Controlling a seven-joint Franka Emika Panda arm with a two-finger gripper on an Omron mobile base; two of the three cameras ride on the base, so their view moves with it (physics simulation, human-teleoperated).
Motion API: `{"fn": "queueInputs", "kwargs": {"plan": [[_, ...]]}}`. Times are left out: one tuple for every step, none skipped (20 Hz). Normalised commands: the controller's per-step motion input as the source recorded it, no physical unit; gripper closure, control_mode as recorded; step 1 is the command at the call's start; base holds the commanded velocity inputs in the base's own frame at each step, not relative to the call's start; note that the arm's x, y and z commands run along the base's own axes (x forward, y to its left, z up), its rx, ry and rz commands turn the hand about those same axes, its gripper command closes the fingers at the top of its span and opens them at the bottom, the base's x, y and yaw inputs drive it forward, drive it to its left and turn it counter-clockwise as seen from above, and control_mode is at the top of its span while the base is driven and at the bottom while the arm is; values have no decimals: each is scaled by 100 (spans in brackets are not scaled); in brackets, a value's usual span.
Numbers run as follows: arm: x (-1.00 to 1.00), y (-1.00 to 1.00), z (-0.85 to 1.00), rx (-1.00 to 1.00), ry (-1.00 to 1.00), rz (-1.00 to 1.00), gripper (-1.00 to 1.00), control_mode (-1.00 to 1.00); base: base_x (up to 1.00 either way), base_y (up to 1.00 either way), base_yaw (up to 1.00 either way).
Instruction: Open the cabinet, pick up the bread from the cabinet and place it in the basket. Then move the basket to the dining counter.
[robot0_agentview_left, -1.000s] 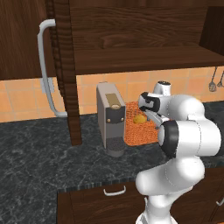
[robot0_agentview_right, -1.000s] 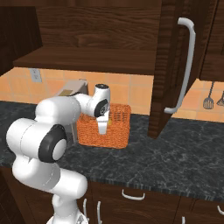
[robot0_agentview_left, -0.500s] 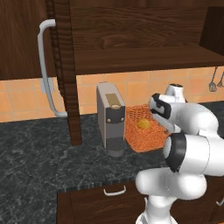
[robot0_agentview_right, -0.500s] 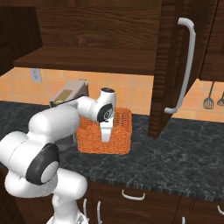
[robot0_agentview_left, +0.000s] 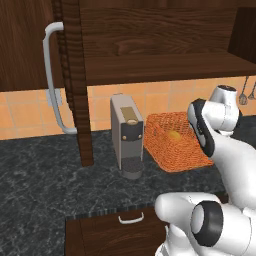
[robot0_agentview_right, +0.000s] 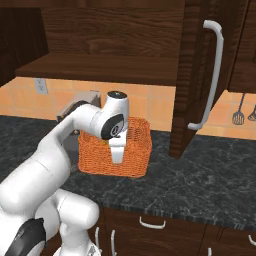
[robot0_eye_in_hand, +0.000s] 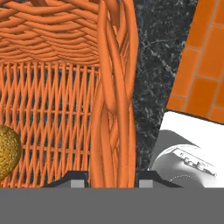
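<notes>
The gripper (robot0_eye_in_hand: 109, 177) is clamped on the basket (robot0_eye_in_hand: 52, 87) rim, one jaw each side. Basket looks light, stiff (bread (robot0_eye_in_hand: 6, 151) inside, left of jaws).

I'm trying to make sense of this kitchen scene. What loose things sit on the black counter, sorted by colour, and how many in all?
Orange: 1, the basket
Golden-yellow: 1, the bread, lying inside the basket
Grey: 1, the coffee machine, standing beside the basket
Total: 3
</notes>
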Motion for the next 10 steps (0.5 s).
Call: {"fn": "queueInputs", "kwargs": {"plan": [[-72,0,90,-13,-15,0,100,-100,0,0,0],[-79,0,74,-15,-16,0,100,-100,0,0,0],[-82,11,43,-14,-10,0,100,-100,0,0,0],[-75,23,36,-16,-15,0,100,-100,0,0,0],[-55,29,46,-16,-13,0,100,-100,0,0,0],[-26,29,48,-16,-8,0,100,-100,0,0,0],[-24,16,47,-14,-3,0,100,-100,0,0,0],[-17,3,46,-15,0,0,100,-100,0,0,0],[-21,0,51,-14,-5,0,100,-100,0,0,0],[-19,1,50,-11,-8,-3,100,-100,0,0,0]]}}
